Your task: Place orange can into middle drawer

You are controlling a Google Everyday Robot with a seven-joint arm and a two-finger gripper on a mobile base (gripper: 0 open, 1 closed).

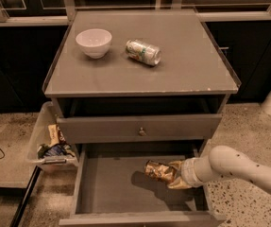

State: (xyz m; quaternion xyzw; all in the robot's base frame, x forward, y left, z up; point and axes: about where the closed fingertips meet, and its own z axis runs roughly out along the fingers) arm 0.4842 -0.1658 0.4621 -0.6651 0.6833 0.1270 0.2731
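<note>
The orange can (156, 170) is shiny golden-orange with dark patches and lies on its side in my gripper (172, 175), which is shut on its right end. My white arm comes in from the lower right. The can hangs low inside the open middle drawer (111, 186), over the right part of its bare grey floor, with its shadow just beneath. I cannot tell whether the can touches the floor.
On the cabinet top (187, 74) stand a white bowl (94, 42) and a silver-and-green can (143, 52) on its side. A closed drawer front with a round knob (141, 132) is above the open drawer. A clear bin of snack packets (50, 143) sits at left.
</note>
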